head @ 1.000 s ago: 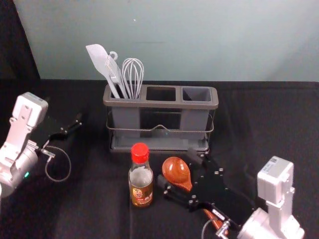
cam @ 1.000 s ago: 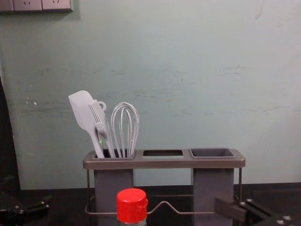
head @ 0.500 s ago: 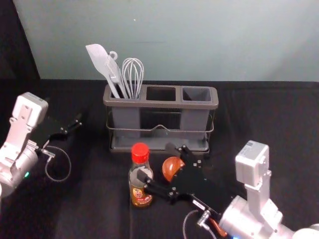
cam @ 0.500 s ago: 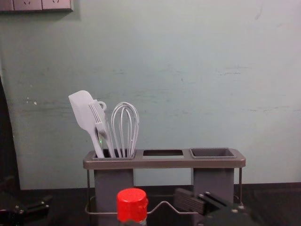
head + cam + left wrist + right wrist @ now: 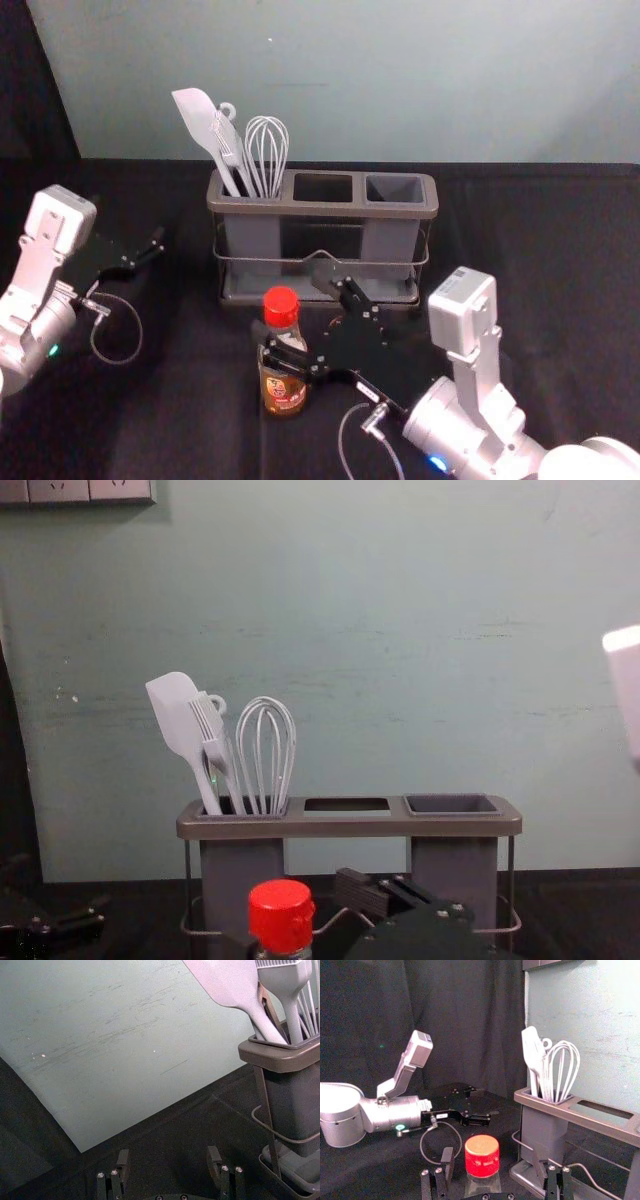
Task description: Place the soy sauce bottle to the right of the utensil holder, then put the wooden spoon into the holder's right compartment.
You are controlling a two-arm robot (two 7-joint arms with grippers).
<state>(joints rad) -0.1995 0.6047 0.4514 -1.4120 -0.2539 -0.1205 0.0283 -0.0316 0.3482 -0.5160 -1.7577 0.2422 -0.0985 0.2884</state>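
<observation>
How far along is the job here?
Neither placement looks done: the soy sauce bottle stands in front of the utensil holder, whose right compartment looks empty. Nothing is gripped, but the right gripper's fingers are open around the bottle. Remaining: moving it rightward, then inserting the wooden spoon, mostly hidden beneath that gripper.

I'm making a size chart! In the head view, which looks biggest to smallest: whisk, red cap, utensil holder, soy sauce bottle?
1. Utensil holder
2. Soy sauce bottle, partly covered
3. Whisk
4. Red cap
</observation>
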